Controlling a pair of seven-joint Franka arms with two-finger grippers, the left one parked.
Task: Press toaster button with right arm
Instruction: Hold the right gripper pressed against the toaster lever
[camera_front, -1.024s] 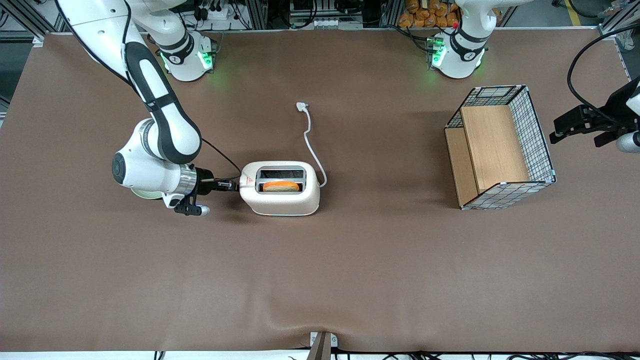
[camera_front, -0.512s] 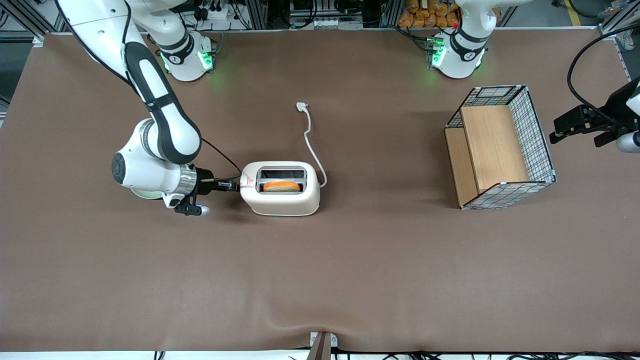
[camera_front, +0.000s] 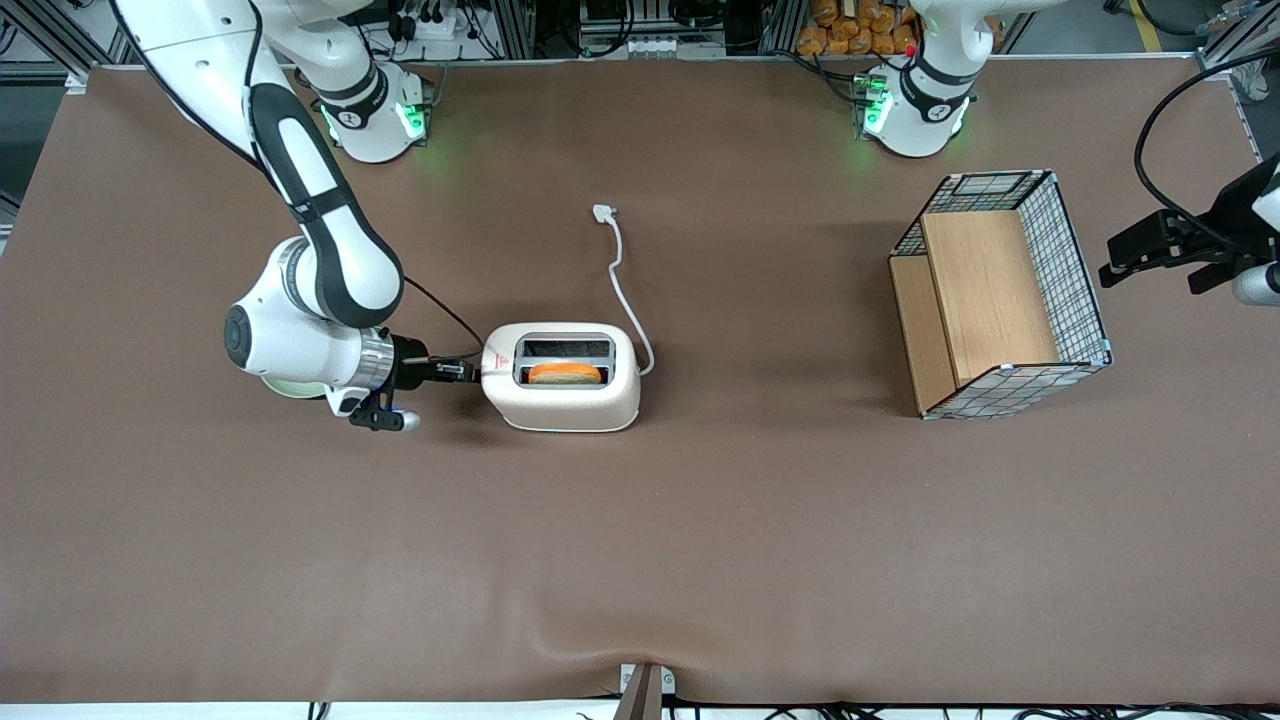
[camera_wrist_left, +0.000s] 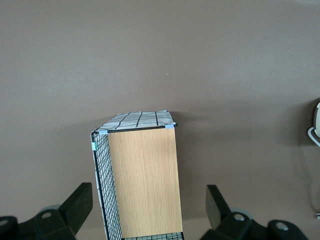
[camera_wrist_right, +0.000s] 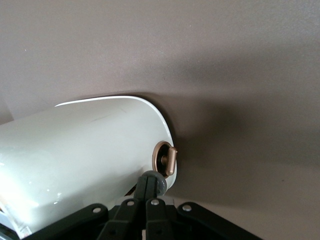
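- Toaster (camera_front: 562, 378): small, white, rounded, resting flat on the brown table (camera_front: 640, 560), toward the working arm's end.
- Toast slice (camera_front: 565, 372): orange-brown, sitting in the slot nearer the front camera; the other slot dark.
- Red warning triangle (camera_front: 495, 362): printed on the toaster's top, at the narrow end beside the gripper.
- Thin white cord (camera_front: 625, 290): trailing from the toaster's other narrow end, curving away from the front camera to a white plug (camera_front: 603, 211) lying on the table.
- Right arm (camera_front: 310, 250): white with black bands, bent low over the table, wrist tilted steeply down and aimed at the toaster's narrow end.
- Gripper (camera_front: 466, 372): slim, black, fingers (camera_wrist_right: 148, 186) pressed together, tip touching the toaster's narrow end.
- Toaster button (camera_wrist_right: 169, 159): seen from the right wrist as a small knob in a round collar on the narrow end, just beside the closed fingertips.
- Wire basket (camera_front: 1000, 295): wood-lined, tipped on its side, well apart from the toaster, toward the parked arm's end.
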